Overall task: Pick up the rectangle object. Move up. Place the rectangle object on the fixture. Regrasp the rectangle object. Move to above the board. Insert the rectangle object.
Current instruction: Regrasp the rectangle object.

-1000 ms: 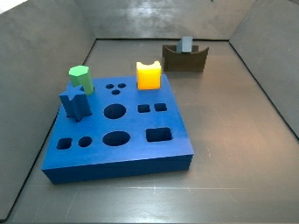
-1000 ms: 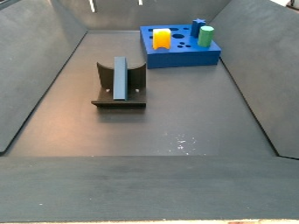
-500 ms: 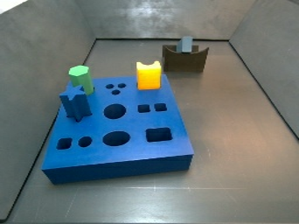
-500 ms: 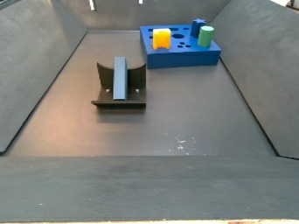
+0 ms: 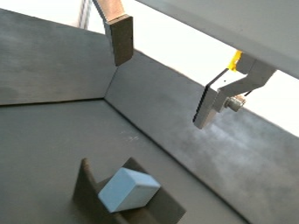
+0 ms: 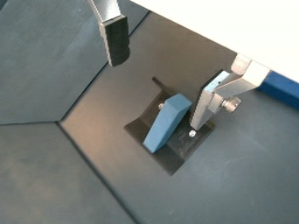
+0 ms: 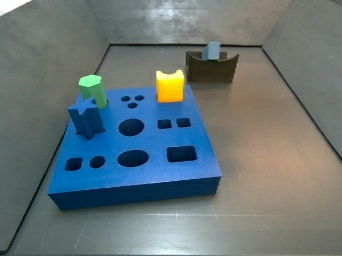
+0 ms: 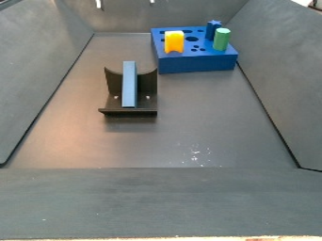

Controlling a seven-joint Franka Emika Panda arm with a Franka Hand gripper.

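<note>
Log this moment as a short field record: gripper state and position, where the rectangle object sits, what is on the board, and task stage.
gripper: open, holding nothing, above the fixture; outside one side view, fingertips just showing at the top edge of the other
rectangle object: resting in the notch of the fixture, apart from both fingers
board: holds a yellow block, a green peg and a dark blue peg
stage: object placed on fixture, regrasp not yet done

A dull, dark grey floor (image 7: 267, 190) lay between sloping grey side walls (image 7: 38, 120). The back wall (image 7: 187, 20) caught a soft patch of light from above. In a side view, small pale specks (image 8: 195, 152) dotted the floor.
</note>
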